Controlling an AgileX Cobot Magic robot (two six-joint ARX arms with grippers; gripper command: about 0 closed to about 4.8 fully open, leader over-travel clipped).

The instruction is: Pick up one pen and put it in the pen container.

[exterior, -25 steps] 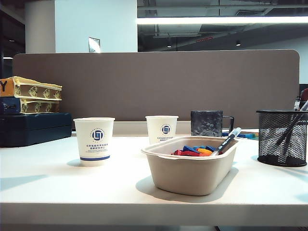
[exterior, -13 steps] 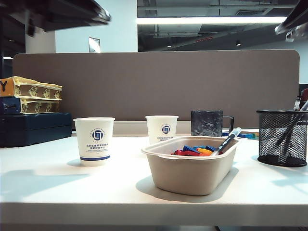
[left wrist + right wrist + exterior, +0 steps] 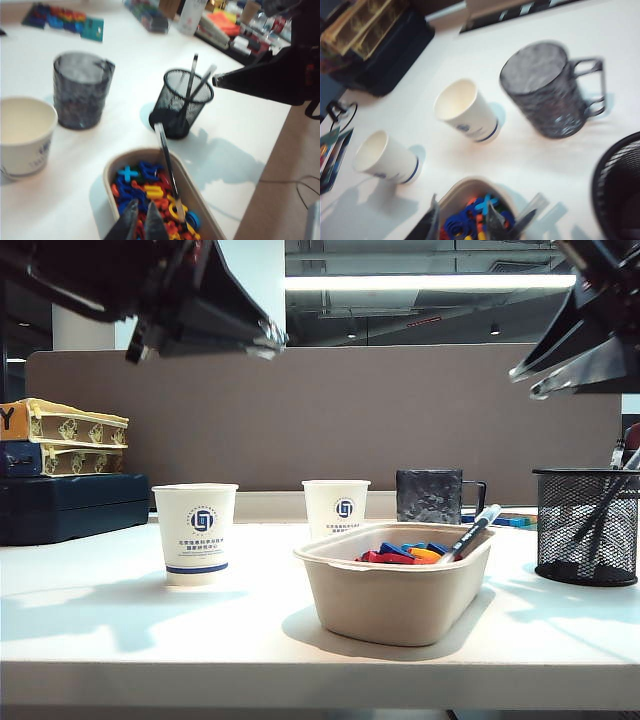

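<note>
While grippers hover, pen [image 3: 473, 531] leans, white end toward container [image 3: 585, 527].

Below my left pincer [image 3: 139, 220], glossy plastic letters [image 3: 150, 192] fill a matt pulp tray [image 3: 200, 207]. Beyond it stand the black wire-mesh pen container [image 3: 181, 102], a mottled mug [image 3: 80, 90], paper cups [image 3: 465, 111], all on a smooth white worktop [image 3: 240, 135].

The setting is an open-plan office: a white desk [image 3: 120, 640] backed by a grey partition screen [image 3: 320, 415], exposed ceiling with a strip light [image 3: 430, 282] (industrial fit-out), and stacked boxes [image 3: 65, 470] alongside.
</note>
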